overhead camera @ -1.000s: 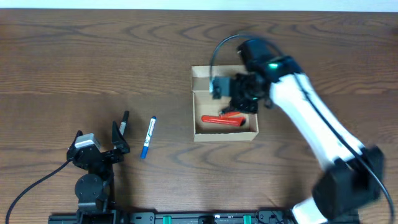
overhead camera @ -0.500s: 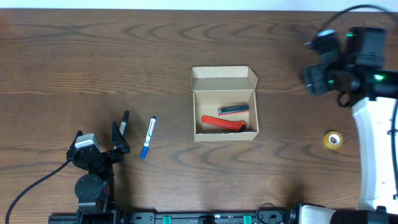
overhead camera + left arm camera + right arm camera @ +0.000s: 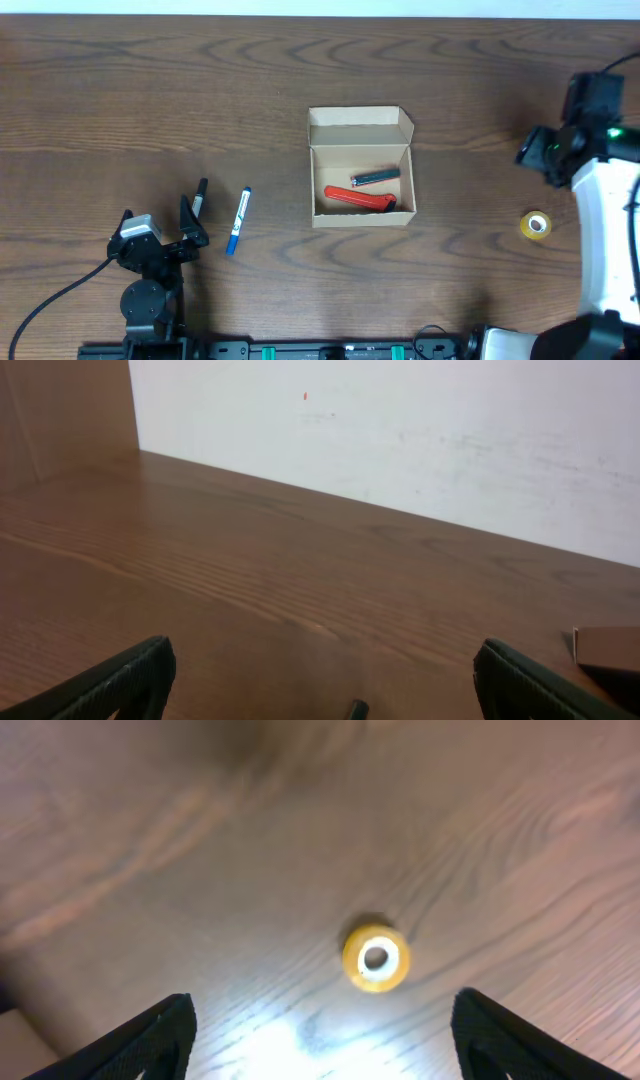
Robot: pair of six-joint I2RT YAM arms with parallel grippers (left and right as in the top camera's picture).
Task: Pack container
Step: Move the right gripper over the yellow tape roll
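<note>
The container (image 3: 361,130) is a tan cardboard box, lid flap open, at the table's middle. Inside lie a red tool (image 3: 359,197) and a dark grey marker (image 3: 375,177). A blue marker (image 3: 238,220) and a black marker (image 3: 199,197) lie left of it. My left gripper (image 3: 190,228) is open and empty near the front left, by the black marker; the marker's tip shows in the left wrist view (image 3: 357,709). My right gripper (image 3: 545,150) is open and empty at the far right, above a yellow tape roll (image 3: 536,225), which also shows in the right wrist view (image 3: 376,958).
The box's corner shows at the right edge of the left wrist view (image 3: 605,648). A white wall (image 3: 400,430) runs behind the table's far edge. Bare wood lies between the box and the tape roll.
My right arm left the box, swung to the far right, and is now high above the tape roll. The grey marker now lies in the box. The left arm has not moved.
</note>
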